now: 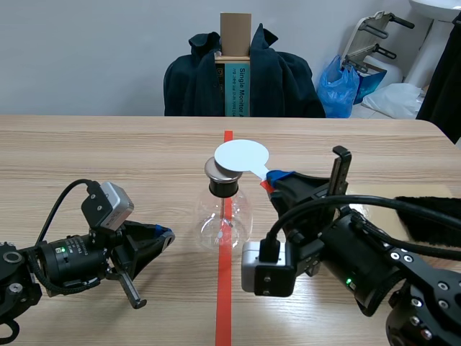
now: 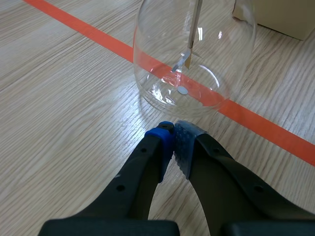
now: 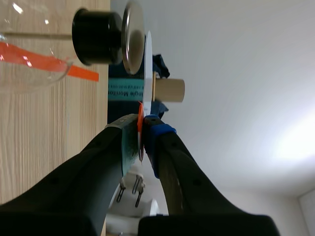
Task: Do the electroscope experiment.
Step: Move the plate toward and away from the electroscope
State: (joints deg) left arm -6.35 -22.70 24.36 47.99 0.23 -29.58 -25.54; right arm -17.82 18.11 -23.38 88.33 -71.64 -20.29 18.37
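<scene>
Clamping the white disc (image 3: 147,73) by its red tab (image 3: 140,120), R gripper (image 3: 142,132) holds it flat, ahead of the fingers, right over the metal cap (image 3: 132,37) of the flask (image 1: 225,216); touching or not, can't tell. L gripper (image 2: 173,142) closed on nothing, low beside flask base, so R arm's nearer.

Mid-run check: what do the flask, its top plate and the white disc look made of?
The flask looks like clear glossy glass: sharp highlights, tape showing through. Its top plate is likely metal, with a brushed grey sheen. The white disc is thin, flat and matte: plastic or card, cannot tell which.
</scene>
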